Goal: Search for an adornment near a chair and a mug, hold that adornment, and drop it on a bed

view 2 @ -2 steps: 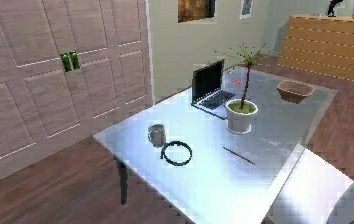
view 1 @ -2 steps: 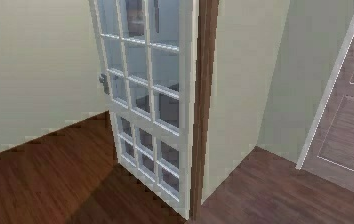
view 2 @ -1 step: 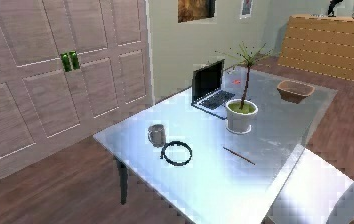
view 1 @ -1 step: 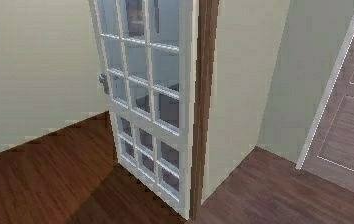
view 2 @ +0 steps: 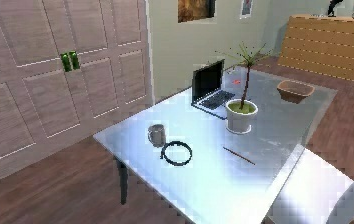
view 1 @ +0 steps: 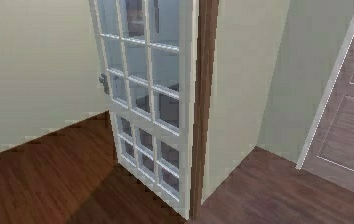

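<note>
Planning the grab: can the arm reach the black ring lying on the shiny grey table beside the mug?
Probably yes. The black ring lies near the shiny grey table's near edge, with bare tabletop before it; the small grey mug stands close beside it.

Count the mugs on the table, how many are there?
1. The mug sits near the table's left corner in the arm side view, beside a black ring. Another could hide behind the laptop or the plant pot.
</note>
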